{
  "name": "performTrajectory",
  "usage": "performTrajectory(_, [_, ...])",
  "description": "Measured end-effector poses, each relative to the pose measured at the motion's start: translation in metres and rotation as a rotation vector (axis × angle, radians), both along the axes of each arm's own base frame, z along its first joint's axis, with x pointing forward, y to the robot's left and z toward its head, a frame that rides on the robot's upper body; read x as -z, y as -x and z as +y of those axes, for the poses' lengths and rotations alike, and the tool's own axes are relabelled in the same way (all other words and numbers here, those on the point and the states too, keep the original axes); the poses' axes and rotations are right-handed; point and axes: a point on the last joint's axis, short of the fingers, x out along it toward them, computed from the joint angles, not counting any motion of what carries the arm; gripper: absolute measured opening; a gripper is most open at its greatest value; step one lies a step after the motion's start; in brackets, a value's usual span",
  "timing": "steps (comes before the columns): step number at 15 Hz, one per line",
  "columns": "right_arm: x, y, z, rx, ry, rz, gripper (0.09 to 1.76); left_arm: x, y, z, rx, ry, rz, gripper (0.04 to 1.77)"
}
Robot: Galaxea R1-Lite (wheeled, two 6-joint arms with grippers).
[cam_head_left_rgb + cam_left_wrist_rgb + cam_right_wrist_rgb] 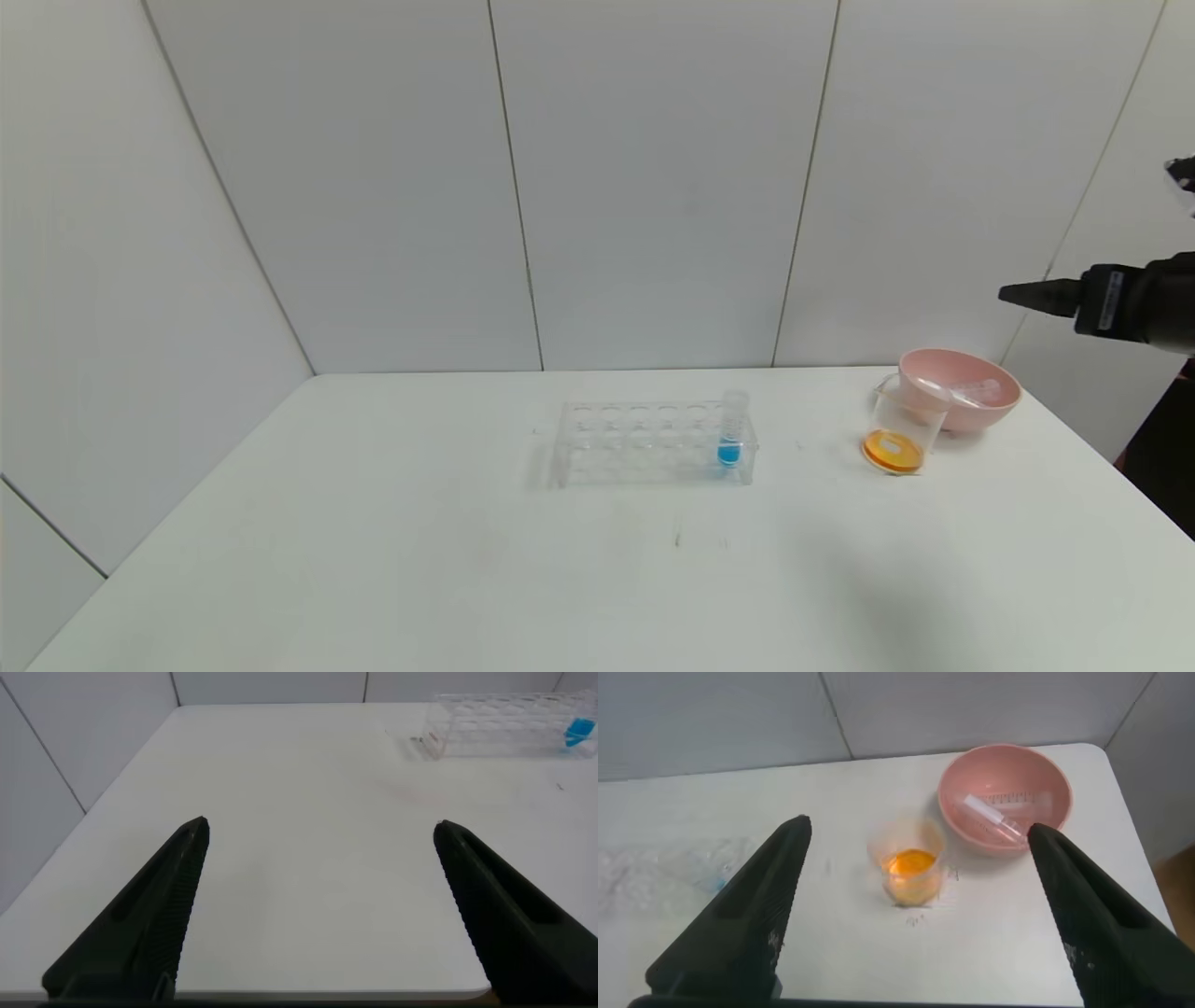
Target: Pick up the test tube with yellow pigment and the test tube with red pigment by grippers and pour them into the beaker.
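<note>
The beaker (901,429) stands on the white table at the right and holds orange liquid; it also shows in the right wrist view (910,873). No tube with yellow or red liquid shows. Clear tubes (971,390) that look empty lie in the pink bowl (1004,403), also seen in the right wrist view (1001,819). My right gripper (1006,294) is open and empty, high above the table's right edge, above and right of the bowl; in its wrist view (917,826) the beaker lies between its fingers, far below. My left gripper (320,823) is open and empty over bare table.
A clear many-holed rack (644,443) stands mid-table with one tube of blue liquid (731,434) at its right end; both show in the left wrist view, rack (495,723) and blue tube (579,733). The pink bowl (951,812) sits just behind the beaker. White walls close the back.
</note>
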Motion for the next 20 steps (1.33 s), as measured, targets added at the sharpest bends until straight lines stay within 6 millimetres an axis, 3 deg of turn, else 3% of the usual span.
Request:
performTrajectory(6, [-0.015, 0.126, 0.019, -0.098, 0.032, -0.165, 1.69, 0.0, 0.0, 0.0, 0.0, 0.0, 0.0, 1.72])
performTrajectory(10, [-0.011, 0.193, 0.02, -0.044, 0.077, -0.302, 1.7, 0.0, 0.0, 0.0, 0.0, 0.0, 0.0, 1.72])
performTrajectory(16, [0.014, 0.277, 0.022, -0.015, 0.115, -0.512, 1.7, 0.0, 0.0, 0.0, 0.0, 0.0, 0.0, 1.72])
performTrajectory(20, [0.053, 0.309, 0.022, -0.027, 0.18, -0.591, 1.7, 0.0, 0.0, 0.0, 0.0, 0.0, 0.0, 1.72])
